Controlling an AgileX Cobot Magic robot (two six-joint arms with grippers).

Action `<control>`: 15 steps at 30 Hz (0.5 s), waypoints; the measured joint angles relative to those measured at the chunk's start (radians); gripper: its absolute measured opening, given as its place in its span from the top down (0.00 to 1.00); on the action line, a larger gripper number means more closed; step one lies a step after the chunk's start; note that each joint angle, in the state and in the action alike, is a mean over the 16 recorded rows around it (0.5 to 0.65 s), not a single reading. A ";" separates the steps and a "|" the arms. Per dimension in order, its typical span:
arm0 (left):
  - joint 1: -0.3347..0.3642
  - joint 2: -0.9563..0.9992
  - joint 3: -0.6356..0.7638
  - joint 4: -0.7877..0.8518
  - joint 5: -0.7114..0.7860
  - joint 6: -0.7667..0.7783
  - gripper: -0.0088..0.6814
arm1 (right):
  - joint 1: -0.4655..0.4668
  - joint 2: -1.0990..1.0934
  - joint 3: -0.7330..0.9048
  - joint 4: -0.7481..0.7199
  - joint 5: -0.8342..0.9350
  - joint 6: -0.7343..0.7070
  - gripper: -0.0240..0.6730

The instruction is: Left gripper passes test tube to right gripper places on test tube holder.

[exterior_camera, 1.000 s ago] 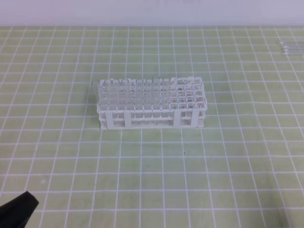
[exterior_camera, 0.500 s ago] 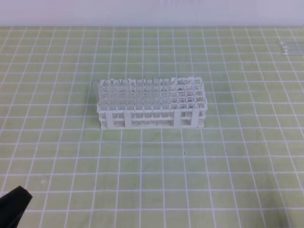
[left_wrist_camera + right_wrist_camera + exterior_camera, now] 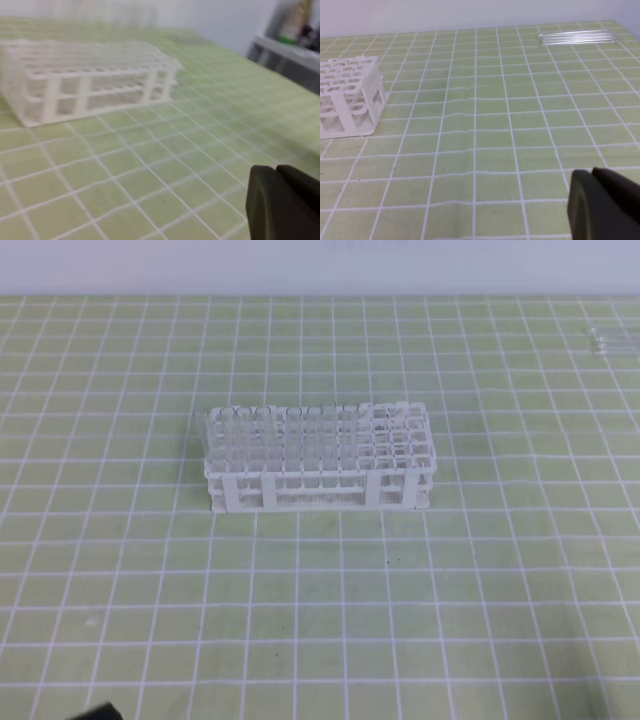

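At the near left edge of the exterior high view, only a small black sliver of the left gripper (image 3: 100, 712) pokes into frame, just above the bottom border. In the left wrist view its dark fingers (image 3: 282, 202) fill the lower right corner and appear pressed together, with just a thin seam between them and nothing pinched. The right gripper (image 3: 605, 205) does not show in the exterior high view; in the right wrist view its black fingers (image 3: 600, 207) sit in the lower right corner, likewise closed against each other and holding nothing.

Both hang over the table (image 3: 320, 620), which is covered in a light green mat ruled with white grid lines.

Farther back, near the middle of the table, stands the test tube holder (image 3: 318, 455), a white two-tier lattice rack set with its long side facing the near edge. Clear tubes stand upright in its left and middle holes, while the rightmost columns look open. It is well apart from both grippers.

At the far right corner of the table lies a small bundle of clear glass tubes, among them the test tube (image 3: 577, 37), flat on the mat and side by side, well apart from the rack.
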 joint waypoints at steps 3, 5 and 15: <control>0.000 0.000 0.000 -0.265 -0.015 0.315 0.99 | 0.000 0.000 0.000 0.000 0.000 0.000 0.99; 0.004 0.000 0.000 -0.398 -0.034 0.492 0.99 | 0.000 0.000 0.000 0.000 0.000 0.000 0.99; 0.175 -0.005 0.002 -0.566 -0.130 0.784 0.99 | 0.000 0.000 0.000 0.000 -0.001 0.000 0.99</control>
